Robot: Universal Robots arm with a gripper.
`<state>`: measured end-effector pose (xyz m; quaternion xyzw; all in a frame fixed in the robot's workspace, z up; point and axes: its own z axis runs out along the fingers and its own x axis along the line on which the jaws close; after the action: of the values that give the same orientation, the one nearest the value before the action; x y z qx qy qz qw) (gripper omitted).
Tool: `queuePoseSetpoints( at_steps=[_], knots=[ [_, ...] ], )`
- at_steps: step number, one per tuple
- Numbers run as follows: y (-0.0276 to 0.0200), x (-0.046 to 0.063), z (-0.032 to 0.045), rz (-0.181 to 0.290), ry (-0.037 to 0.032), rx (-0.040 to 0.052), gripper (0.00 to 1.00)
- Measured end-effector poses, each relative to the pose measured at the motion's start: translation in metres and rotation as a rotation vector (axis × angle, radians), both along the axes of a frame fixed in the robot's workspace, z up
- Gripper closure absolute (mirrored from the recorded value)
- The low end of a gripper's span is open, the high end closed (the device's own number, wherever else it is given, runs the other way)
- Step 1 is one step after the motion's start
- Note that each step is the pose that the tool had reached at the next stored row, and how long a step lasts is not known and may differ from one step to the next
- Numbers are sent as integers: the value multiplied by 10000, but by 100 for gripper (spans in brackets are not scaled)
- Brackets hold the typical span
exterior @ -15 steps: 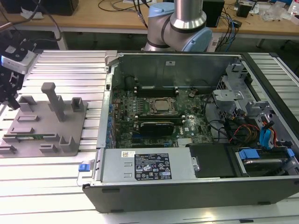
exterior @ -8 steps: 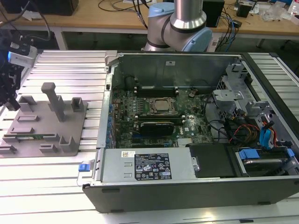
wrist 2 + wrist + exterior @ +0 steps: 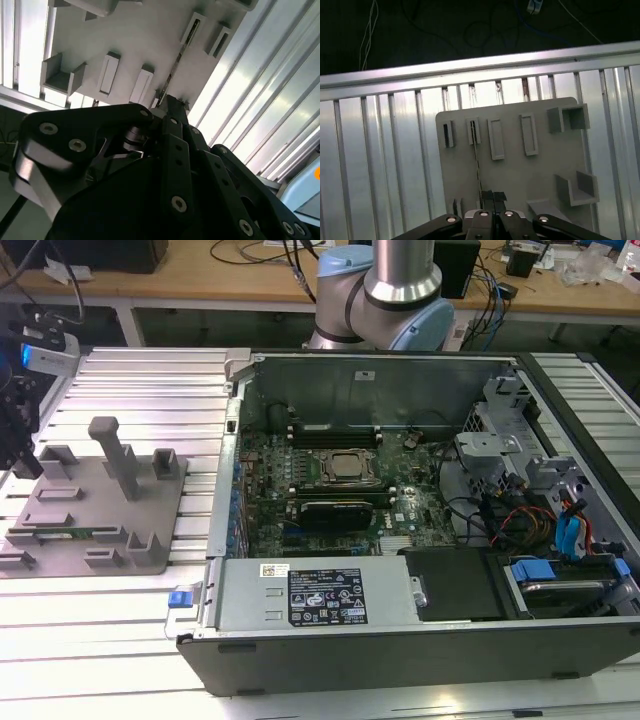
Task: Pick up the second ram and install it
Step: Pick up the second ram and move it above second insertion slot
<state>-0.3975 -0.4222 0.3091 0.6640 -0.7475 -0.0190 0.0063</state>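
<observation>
The second ram (image 3: 478, 165) sits on edge in a slot of the grey fixture plate (image 3: 520, 185) on the slatted bench (image 3: 375, 165). Above the plate, the gripper (image 3: 492, 196) hovers, jaws pressed together and empty. Beside the plate, the computer case (image 3: 400, 660) carries a printed label (image 3: 325, 595), too small to read.

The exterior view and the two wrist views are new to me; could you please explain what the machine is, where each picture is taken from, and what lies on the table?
The machine is a robot arm, seen at the left edge of the exterior view, which a camera off the arm takes. On the ribbed metal table sit an open computer case and, toward the exterior view's left, a grey fixture plate. The second ram, a thin green memory stick, rests in that plate. Both wrist views come from cameras riding on the arm; they look past the black end effector at the plate, with the ram seen edge-on near its tip. The ram is not yet lifted.
</observation>
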Motion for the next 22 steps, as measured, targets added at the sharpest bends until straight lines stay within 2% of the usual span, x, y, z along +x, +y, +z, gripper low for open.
queuePoseSetpoints(
  at_steps=[3,7,12,18,22],
  knots=[
    [0,0,-10,0,-3,1,92],
    [-3,-5,-77,-2,-1,1,92],
    [-23,-28,-232,-3,-1,0,92],
    [-53,-62,-335,-2,0,0,92],
    [-75,-75,-447,59,-1,1,92]
  ],
)
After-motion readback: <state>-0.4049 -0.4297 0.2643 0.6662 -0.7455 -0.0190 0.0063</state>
